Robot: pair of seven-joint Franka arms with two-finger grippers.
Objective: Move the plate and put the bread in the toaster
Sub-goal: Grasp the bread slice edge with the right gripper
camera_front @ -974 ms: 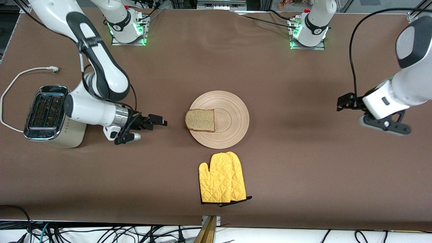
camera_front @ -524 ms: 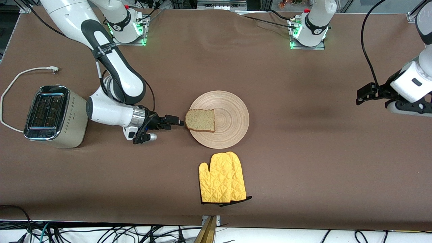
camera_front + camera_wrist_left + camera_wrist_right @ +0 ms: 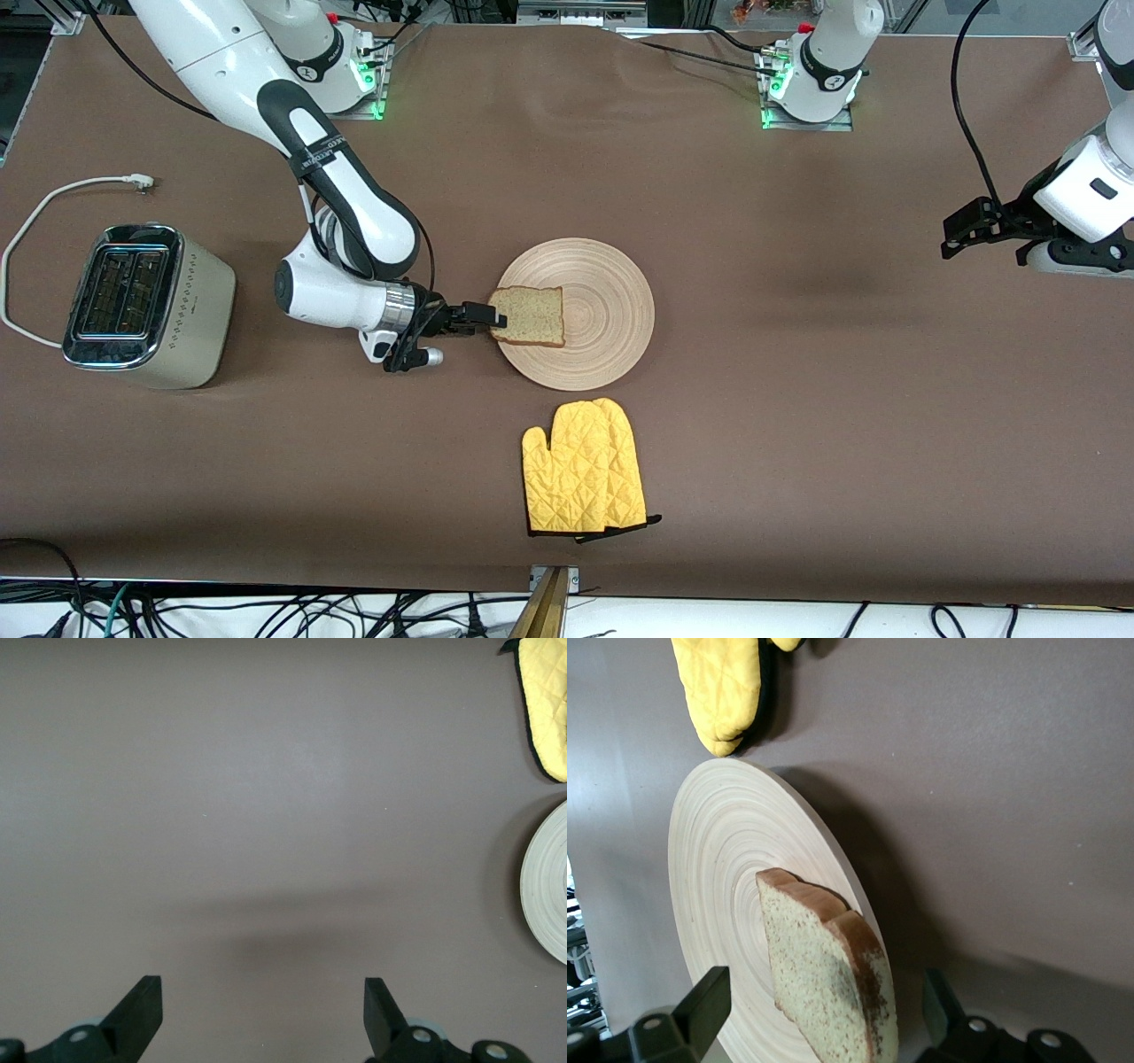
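Observation:
The bread (image 3: 529, 316) lies on the plate (image 3: 611, 292) at the rim toward the right arm's end of the table. My right gripper (image 3: 485, 319) is low at that rim, open, with its fingers either side of the bread's end. In the right wrist view the bread (image 3: 824, 983) sits between the spread fingers of the right gripper (image 3: 826, 981), with a gap on each side, on the plate (image 3: 718, 859). The toaster (image 3: 142, 306) stands at the right arm's end, slots empty. My left gripper (image 3: 961, 232) is open and empty, up over the left arm's end of the table; it also shows in the left wrist view (image 3: 261, 988).
A yellow oven mitt (image 3: 583, 481) lies nearer to the front camera than the plate. The toaster's white cord (image 3: 53, 199) loops on the table beside it. The left wrist view shows bare brown table, the plate's rim (image 3: 545, 881) and the mitt (image 3: 545, 700).
My right gripper moved from just short of the plate down to its rim and now straddles the bread's end. My left arm drew back and up toward its end of the table.

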